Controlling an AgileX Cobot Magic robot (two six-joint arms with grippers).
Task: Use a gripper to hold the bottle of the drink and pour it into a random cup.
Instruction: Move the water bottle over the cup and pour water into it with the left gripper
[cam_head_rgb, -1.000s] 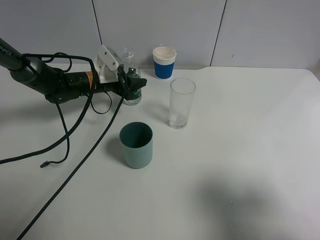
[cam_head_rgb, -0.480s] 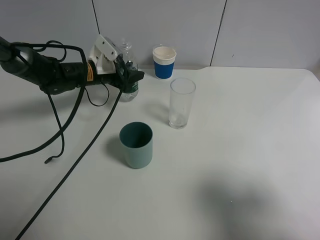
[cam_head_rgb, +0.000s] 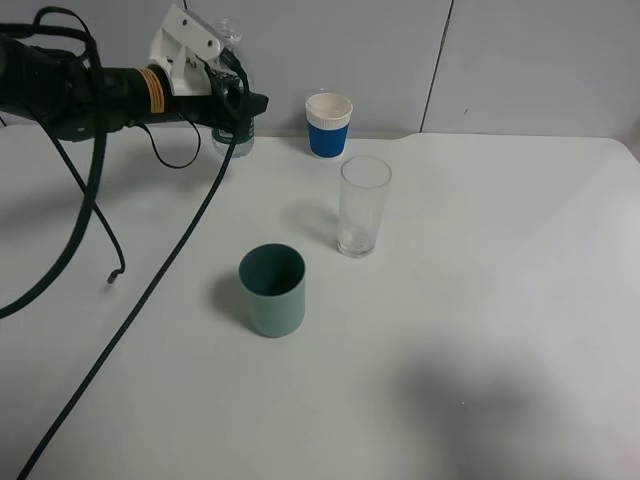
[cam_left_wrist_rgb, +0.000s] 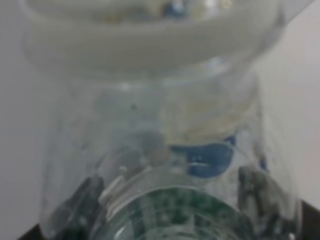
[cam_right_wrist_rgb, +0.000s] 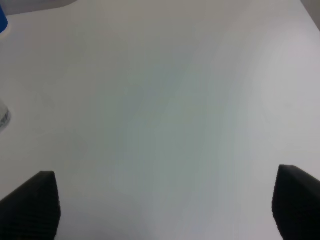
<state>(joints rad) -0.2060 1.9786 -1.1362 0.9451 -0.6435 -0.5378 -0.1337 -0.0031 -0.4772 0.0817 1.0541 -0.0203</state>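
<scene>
My left gripper (cam_head_rgb: 236, 106) is shut on the bottle of the drink (cam_head_rgb: 231, 128), a small clear bottle with a dark green label and an open neck. It holds the bottle upright above the table's far left, well left of the cup (cam_head_rgb: 362, 205), a tall clear glass standing near the middle. In the left wrist view the bottle (cam_left_wrist_rgb: 160, 150) fills the picture, blurred and very close. The right wrist view shows my right gripper (cam_right_wrist_rgb: 162, 205) open over bare table, its black fingertips (cam_right_wrist_rgb: 30, 205) far apart. The right arm is out of the exterior view.
A short teal cup (cam_head_rgb: 272, 290) stands in front of the glass, nearer the front. A blue cup with a white rim (cam_head_rgb: 329, 124) stands at the back by the wall. Black cables (cam_head_rgb: 150, 290) trail from the left arm across the table's left side.
The left arm has risen and drawn back to the left with the bottle, lifting it off the table. The cables have swung with it. The cups have not moved.
</scene>
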